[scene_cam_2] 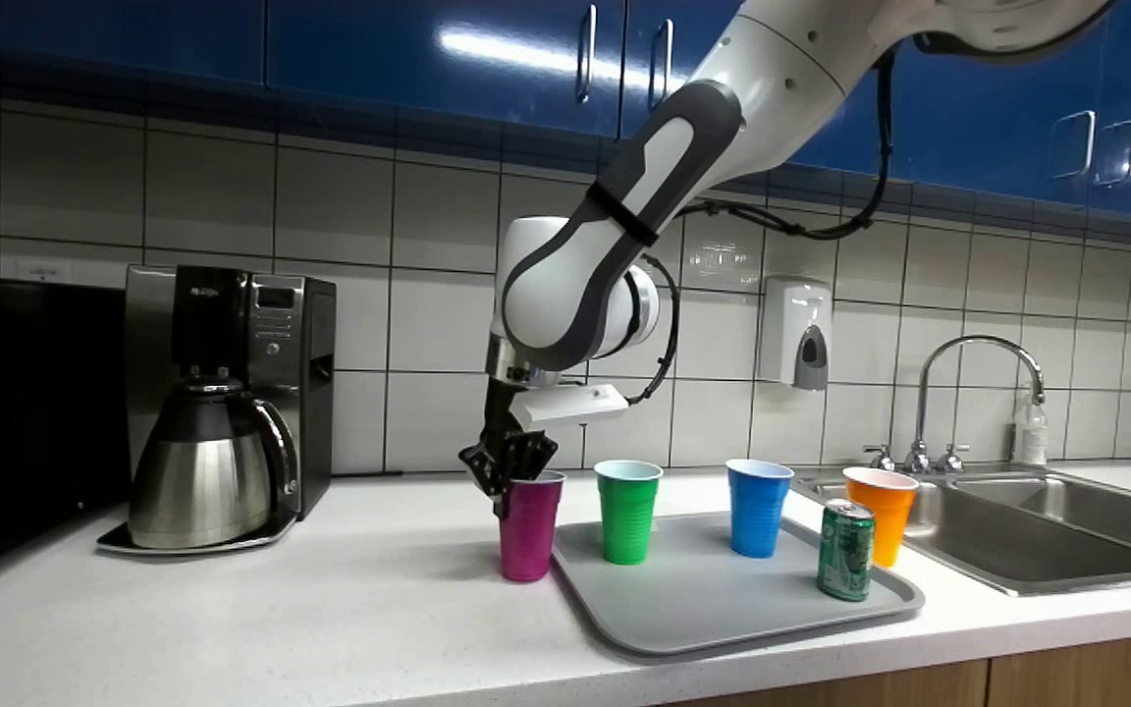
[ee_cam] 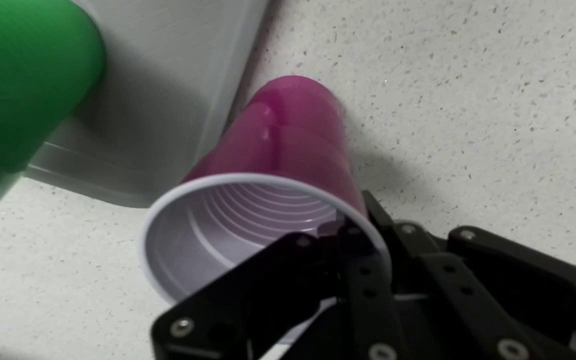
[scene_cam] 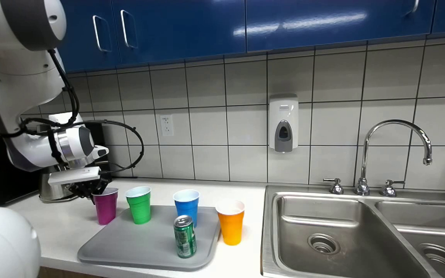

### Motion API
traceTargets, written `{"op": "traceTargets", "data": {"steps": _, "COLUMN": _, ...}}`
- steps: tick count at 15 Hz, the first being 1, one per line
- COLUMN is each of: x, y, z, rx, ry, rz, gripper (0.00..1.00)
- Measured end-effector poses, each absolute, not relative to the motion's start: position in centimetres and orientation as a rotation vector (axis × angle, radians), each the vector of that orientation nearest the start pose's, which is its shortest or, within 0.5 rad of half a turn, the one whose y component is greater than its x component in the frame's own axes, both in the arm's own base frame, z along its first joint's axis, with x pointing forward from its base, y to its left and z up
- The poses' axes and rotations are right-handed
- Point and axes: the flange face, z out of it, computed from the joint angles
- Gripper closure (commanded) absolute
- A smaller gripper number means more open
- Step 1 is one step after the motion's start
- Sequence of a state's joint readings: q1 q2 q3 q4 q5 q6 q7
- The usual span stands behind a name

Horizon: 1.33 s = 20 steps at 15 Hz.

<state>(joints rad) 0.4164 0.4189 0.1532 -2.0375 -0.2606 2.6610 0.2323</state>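
Note:
My gripper (ee_cam: 367, 220) is shut on the wall of a magenta cup (ee_cam: 293, 135), with one finger inside the white-lined mouth and the other against its outside. Both exterior views show that magenta cup (scene_cam: 106, 208) upright on the white counter, beside the edge of a grey tray (scene_cam: 129, 247). The finger inside is partly hidden by the rim in the wrist view. On the tray, close by, stands a green cup (scene_cam_2: 627, 520). A blue cup (scene_cam_2: 758, 516) and a green soda can (scene_cam_2: 845, 555) are also on it.
An orange cup (scene_cam: 231, 224) stands on the counter between the tray and the steel sink (scene_cam: 267, 224). A coffee maker (scene_cam_2: 318, 393) with its carafe (scene_cam_2: 202, 486) is on the gripper's far side from the tray. Blue cabinets (scene_cam: 184, 27) hang above.

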Motion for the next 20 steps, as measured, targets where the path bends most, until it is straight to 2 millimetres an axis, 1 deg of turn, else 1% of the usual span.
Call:
{"op": "traceTargets", "data": {"steps": 5, "x": 52.1, "y": 33.9, "z": 26.2, "rx": -2.999, "ry": -0.826, "rz": -0.369, "gripper": 0.99}}
{"op": "traceTargets", "data": {"steps": 11, "x": 52.3, "y": 34.8, "z": 27.3, "rx": -2.983, "ry": -0.838, "rz": -0.408, "gripper": 0.99}}
{"op": "traceTargets", "data": {"steps": 17, "x": 52.0, "y": 35.0, "z": 29.6, "rx": -2.970, "ry": -0.853, "rz": -0.467, "gripper": 0.99}}
{"op": "traceTargets", "data": {"steps": 20, "x": 51.4, "y": 34.8, "z": 30.6, "rx": -2.968, "ry": -0.869, "rz": -0.489, "gripper": 0.99}}
